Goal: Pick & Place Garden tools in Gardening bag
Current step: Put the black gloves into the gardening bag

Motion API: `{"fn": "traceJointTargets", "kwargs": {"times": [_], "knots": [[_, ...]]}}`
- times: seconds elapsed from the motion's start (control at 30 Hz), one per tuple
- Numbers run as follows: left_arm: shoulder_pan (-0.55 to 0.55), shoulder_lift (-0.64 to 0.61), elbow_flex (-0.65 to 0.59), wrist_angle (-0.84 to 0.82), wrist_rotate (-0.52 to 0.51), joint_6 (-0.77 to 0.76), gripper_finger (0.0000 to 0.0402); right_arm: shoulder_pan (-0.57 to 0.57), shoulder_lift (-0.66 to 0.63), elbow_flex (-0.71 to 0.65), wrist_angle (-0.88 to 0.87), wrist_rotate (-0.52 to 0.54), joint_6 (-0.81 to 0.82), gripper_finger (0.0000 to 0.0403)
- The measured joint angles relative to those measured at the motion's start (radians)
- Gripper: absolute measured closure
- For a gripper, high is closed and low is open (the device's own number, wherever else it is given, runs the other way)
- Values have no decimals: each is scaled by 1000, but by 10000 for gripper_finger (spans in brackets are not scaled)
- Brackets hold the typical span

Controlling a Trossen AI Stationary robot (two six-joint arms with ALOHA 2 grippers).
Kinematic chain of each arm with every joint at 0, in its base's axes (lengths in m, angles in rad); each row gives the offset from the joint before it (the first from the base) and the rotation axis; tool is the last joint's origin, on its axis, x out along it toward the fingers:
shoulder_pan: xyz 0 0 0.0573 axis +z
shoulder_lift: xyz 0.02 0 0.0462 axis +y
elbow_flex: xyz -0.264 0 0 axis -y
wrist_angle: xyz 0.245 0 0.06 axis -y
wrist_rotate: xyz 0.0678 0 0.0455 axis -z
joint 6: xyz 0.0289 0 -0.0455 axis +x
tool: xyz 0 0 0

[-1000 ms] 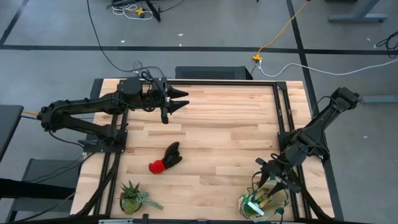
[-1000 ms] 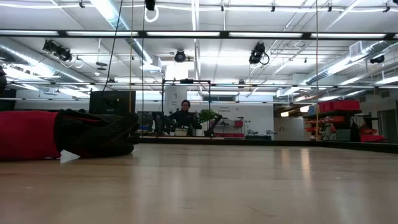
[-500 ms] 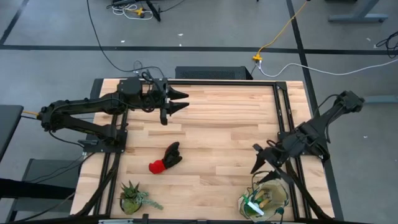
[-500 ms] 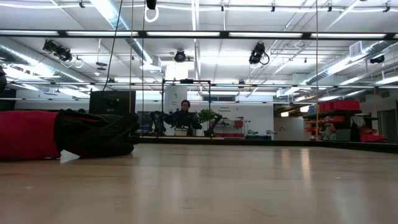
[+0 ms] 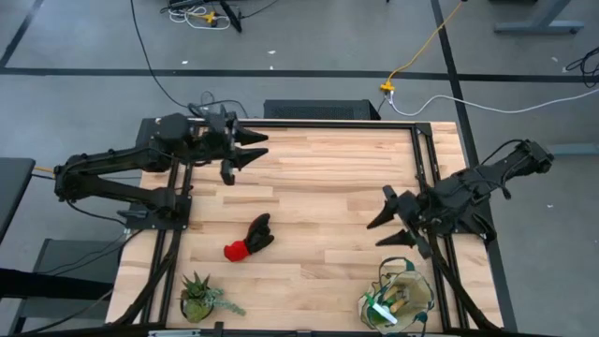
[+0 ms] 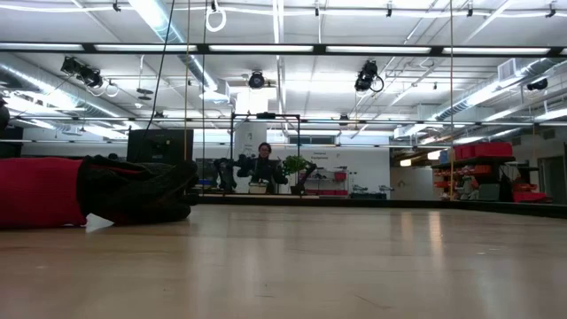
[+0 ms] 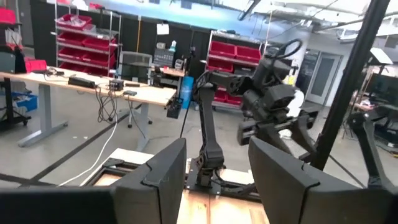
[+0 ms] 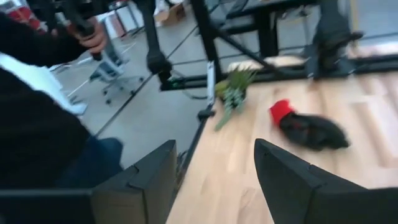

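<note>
The red-and-black glove pair [image 5: 250,239] lies flat on the wooden table left of centre; it also shows in the low view [image 6: 89,190] and the right wrist view [image 8: 308,127]. The gardening bag [image 5: 398,300] stands at the near right corner, with wooden-handled tools and a bright green piece [image 5: 379,310] inside its mouth. My right gripper [image 5: 374,234] hovers open beyond the bag, pointing toward the glove pair, fingers apart in its wrist view [image 8: 214,180]. My left gripper [image 5: 260,147] hangs open and empty over the far left of the table [image 7: 217,180].
A small spiky potted plant [image 5: 199,298] stands at the near left corner, also in the right wrist view [image 8: 233,93]. Black frame rails [image 5: 426,168] run along the table's sides. A person [image 8: 37,112] stands beyond the table's edge.
My right gripper has risen from over the bag's mouth and swung toward the far edge and the table's middle, tipping from pointing down to nearly level, and has stayed open. My left gripper has drawn back a little toward the table's left edge. The glove pair has not moved.
</note>
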Motion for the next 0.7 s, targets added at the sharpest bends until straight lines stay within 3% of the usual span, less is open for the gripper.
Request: {"fn": "traceJointTargets", "kwargs": {"times": [0.43,0.7], "knots": [[0,-183,0,-157,0,0,220,-62,0,11,0,45,-21,185],[-1,-218,0,-302,1,-11,220,-89,0,11,0,45,-39,185]]}}
